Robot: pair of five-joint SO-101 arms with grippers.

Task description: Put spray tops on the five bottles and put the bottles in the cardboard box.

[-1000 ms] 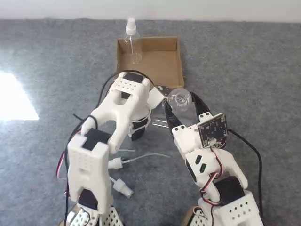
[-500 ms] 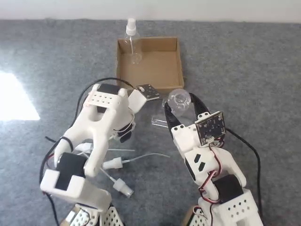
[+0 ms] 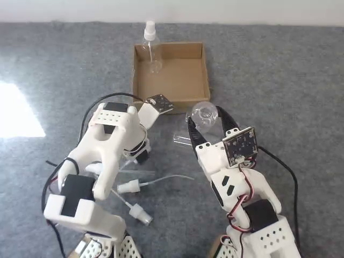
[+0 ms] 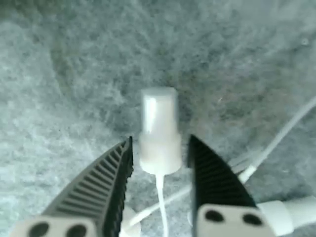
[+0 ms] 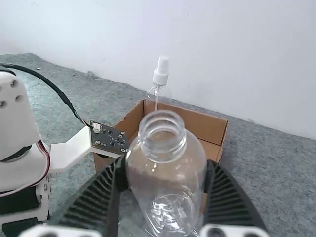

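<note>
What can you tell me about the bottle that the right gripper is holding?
The clear bottle looks like see-through plastic, round-bodied, with a short ridged neck, and it seems empty. Its mouth is open, with no spray top on it. It stands upright, and the right gripper is shut on its body, one black finger on each side. In the high view it sits outside the cardboard box, by the wall nearest the arms. Whether its base touches the carpet cannot be seen.
</note>
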